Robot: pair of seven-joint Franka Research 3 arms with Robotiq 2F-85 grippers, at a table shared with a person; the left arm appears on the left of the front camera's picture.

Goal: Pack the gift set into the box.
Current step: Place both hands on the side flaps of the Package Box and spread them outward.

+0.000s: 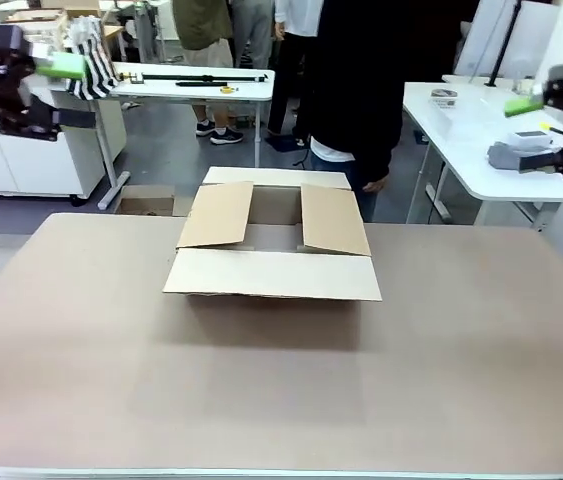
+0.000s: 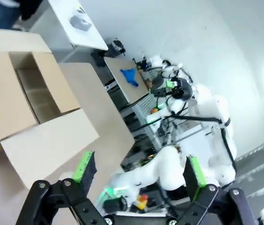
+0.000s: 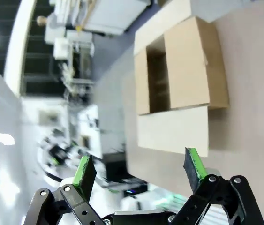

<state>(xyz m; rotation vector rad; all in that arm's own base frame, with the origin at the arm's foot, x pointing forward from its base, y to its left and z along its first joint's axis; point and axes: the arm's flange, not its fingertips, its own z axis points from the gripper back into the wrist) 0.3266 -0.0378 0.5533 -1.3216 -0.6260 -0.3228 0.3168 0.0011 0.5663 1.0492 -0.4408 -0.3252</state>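
While the box (image 1: 273, 273) sits open, seemingly empty, left gripper (image 2: 140, 166) and right gripper (image 3: 139, 164) hold fingers (image 2: 86, 169) spread.

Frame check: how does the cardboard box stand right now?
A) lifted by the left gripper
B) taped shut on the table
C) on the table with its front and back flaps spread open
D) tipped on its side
C: the box stands upright on the table with front and back flaps folded outward and side flaps folded inward, and the left gripper and right gripper are open, apart from it.
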